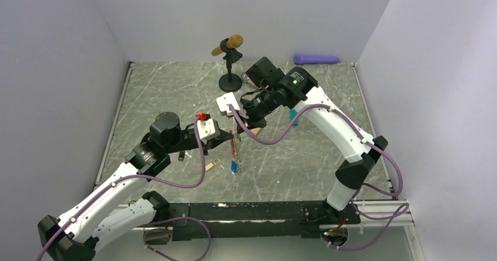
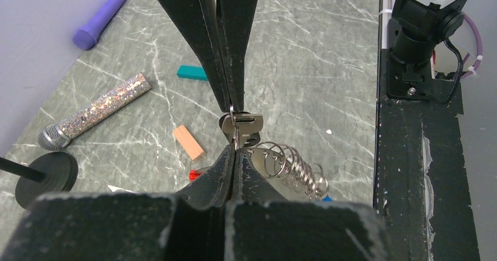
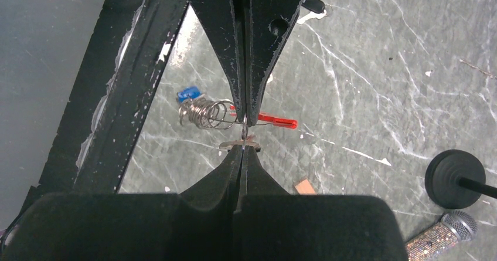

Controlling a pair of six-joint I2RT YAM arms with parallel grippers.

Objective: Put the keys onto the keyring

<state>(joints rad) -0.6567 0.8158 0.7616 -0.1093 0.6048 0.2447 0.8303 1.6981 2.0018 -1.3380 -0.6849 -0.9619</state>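
Towards the left edge of the table (image 1: 152, 97), just beside the left arm's wrist, a small dark-tagged key (image 1: 184, 155) was seen lying flat. A yellow-tagged key (image 1: 214, 166) lay a little to its right, closer to the near edge.

Around the middle of the table the two grippers were found tip to tip, raised above the surface. The left gripper (image 2: 234, 155) was pinched fully together on the keyring (image 2: 292, 170), whose silvery coil stuck out just beside the fingertips. Its red clip (image 3: 275, 121), and a blue tag (image 3: 189, 92) at the coil's far end, were shown from the right wrist. The right gripper (image 3: 242, 151) was likewise closed tight, with a metal key (image 2: 240, 126) nipped by its head between the pads. That key was held just beside the left fingertips, so each pair of fingers was crowded by the other.

Behind them, towards the far edge, a microphone stand (image 1: 230, 82) carrying a brown microphone (image 1: 228, 44) was set upright, and a glittery microphone (image 2: 96, 111) lay near its base. To the right of the grippers a tan block (image 2: 188, 142) and a teal block (image 2: 192, 72) were lying apart. From overhead the teal one was mostly in view beside the right forearm. A purple cylinder (image 1: 316, 58) was laid along the far edge, near the far right corner.
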